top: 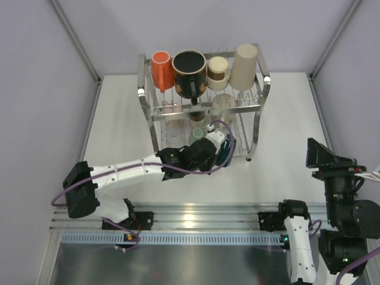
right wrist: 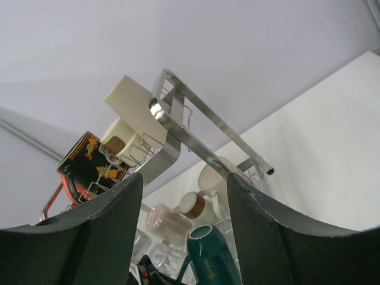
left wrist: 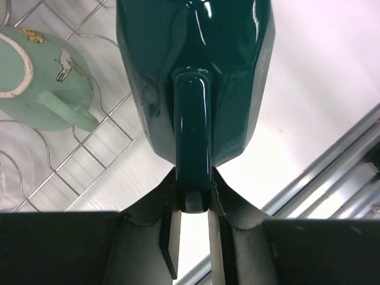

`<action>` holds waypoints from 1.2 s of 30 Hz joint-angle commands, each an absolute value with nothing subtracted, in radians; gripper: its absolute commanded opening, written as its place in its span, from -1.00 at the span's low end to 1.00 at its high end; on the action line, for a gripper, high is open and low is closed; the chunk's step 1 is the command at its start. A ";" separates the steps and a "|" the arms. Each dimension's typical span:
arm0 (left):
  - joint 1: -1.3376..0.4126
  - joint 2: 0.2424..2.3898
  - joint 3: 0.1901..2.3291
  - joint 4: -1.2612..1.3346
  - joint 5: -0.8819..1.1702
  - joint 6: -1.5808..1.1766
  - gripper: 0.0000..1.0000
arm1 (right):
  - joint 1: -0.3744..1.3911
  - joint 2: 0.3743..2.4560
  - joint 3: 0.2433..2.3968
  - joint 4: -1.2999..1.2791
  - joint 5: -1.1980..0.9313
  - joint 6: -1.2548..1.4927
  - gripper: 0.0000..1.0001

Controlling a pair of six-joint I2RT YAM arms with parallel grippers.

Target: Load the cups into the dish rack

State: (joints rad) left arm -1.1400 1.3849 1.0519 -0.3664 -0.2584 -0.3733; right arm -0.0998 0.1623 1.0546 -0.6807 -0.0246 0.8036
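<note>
On the upper tier of the dish rack (top: 142,94), from the left, stand the orange mug (top: 161,70), the black mug (top: 189,72), the brown-and-cream paper cup (top: 217,70) and the tall beige cup (top: 244,64). The black mug carries orange and yellow pictures round its wall, but I cannot make out any word there. On the lower tier, the green mug (left wrist: 41,83) bears small printed figures, a pale animal and a yellow mark near the rim, both too small to name. The teal mug (left wrist: 196,77) has a line of pale script on its side, seen from my right wrist and too small to read.

My left arm (top: 127,172) stretches low from its base at the near left, across the white tabletop (top: 285,130) to the front of the rack. My left end effector (left wrist: 194,199) is closed narrowly on the teal mug's handle, one finger on each side. The mug's body points away from me at the front of the lower tier, just right of the green mug. Whether it rests on the wires I cannot tell.

My right arm (top: 347,202) is folded upright at the near right corner, well apart from the rack. My right end effector (right wrist: 184,196) is open, its fingers well apart with nothing held between them, and it is tilted up toward the rack.
</note>
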 commanded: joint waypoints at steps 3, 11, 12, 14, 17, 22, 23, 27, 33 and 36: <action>-1.143 1.419 1.108 -0.232 -0.350 -0.351 -1.00 | -0.087 0.167 1.051 -0.609 0.035 0.755 0.18; -1.143 1.468 1.094 -0.160 -0.457 -0.396 -1.00 | -0.074 0.147 1.057 -0.604 0.072 0.706 0.18; -1.141 1.477 1.098 -0.161 -0.471 -0.409 -1.00 | -0.069 0.144 1.054 -0.601 0.074 0.703 0.18; -1.141 1.489 1.114 -0.161 -0.483 -0.420 -1.00 | -0.066 0.141 1.046 -0.601 0.077 0.701 0.18; -1.141 1.522 1.138 -0.161 -0.476 -0.431 -1.00 | -0.058 0.141 1.048 -0.603 0.083 0.698 0.18; -1.141 1.580 1.147 -0.163 -0.449 -0.483 -1.00 | -0.049 0.143 1.071 -0.607 0.100 0.690 0.18; -1.141 1.595 1.147 -0.163 -0.454 -0.495 -1.00 | -0.048 0.143 1.074 -0.606 0.104 0.690 0.18; -1.141 1.624 1.150 -0.163 -0.489 -0.526 -1.00 | -0.041 0.144 1.083 -0.604 0.117 0.680 0.18; -1.141 1.678 1.193 -0.169 -0.511 -0.566 -1.00 | -0.029 0.134 1.074 -0.598 0.127 0.667 0.18; -1.141 1.709 1.224 -0.189 -0.514 -0.578 -1.00 | -0.023 0.135 1.078 -0.597 0.147 0.660 0.18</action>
